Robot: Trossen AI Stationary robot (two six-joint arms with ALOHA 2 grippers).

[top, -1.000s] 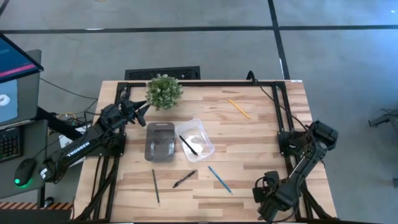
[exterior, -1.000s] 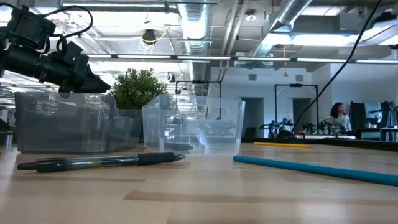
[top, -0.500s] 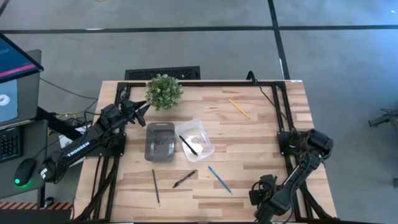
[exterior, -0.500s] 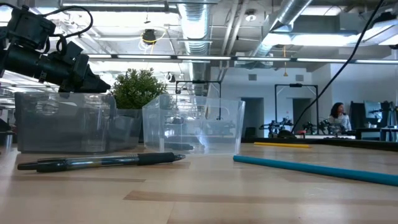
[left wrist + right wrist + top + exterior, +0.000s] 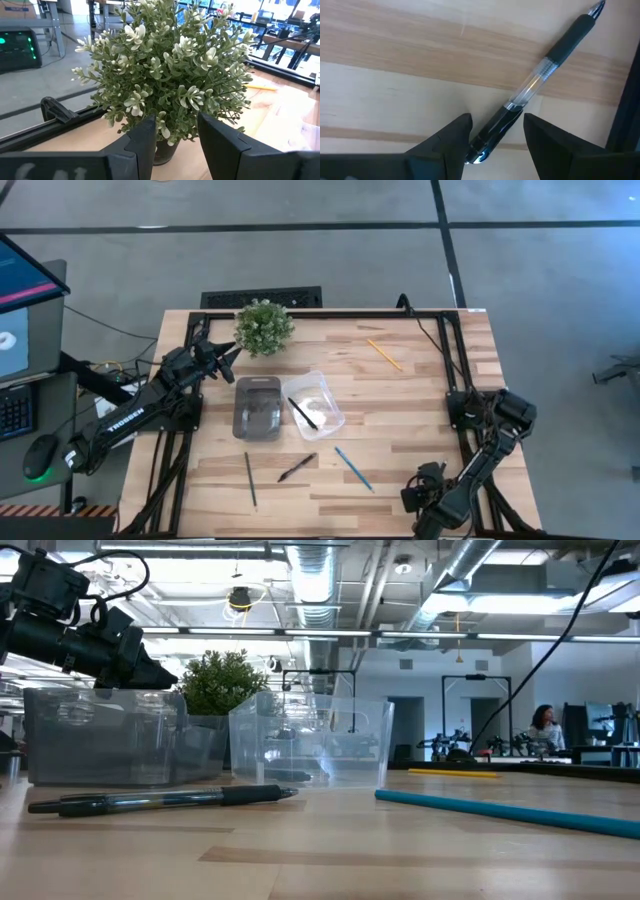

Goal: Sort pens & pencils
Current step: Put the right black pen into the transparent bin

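My right gripper [image 5: 425, 492] is open, low over the table's near right corner. In the right wrist view its fingers [image 5: 457, 131] stand on either side of the dark rear end of a black pen [image 5: 540, 72] that lies flat on the wood; that gripper [image 5: 496, 125] touches nothing I can see. A second pen [image 5: 297, 468] lies near the front edge, a third [image 5: 303, 413] rests inside the clear bin [image 5: 325, 392]. The green pencil [image 5: 250, 480], blue pencil [image 5: 353, 468] and yellow pencil [image 5: 384, 353] lie flat on the table. My left gripper [image 5: 225, 358], open, waits beside the plant [image 5: 264, 326].
A grey bin [image 5: 257, 408] stands next to the clear bin at the table's middle. The potted plant [image 5: 170, 65] stands right in front of my left gripper [image 5: 172, 140]. A black frame rail [image 5: 455, 350] runs along the table's right and far edges. A person [image 5: 545, 725] is far off in the room.
My right arm has folded lower, and its gripper has shifted a little toward the table's left near the near edge. Pens, pencils and bins have stayed where they were.
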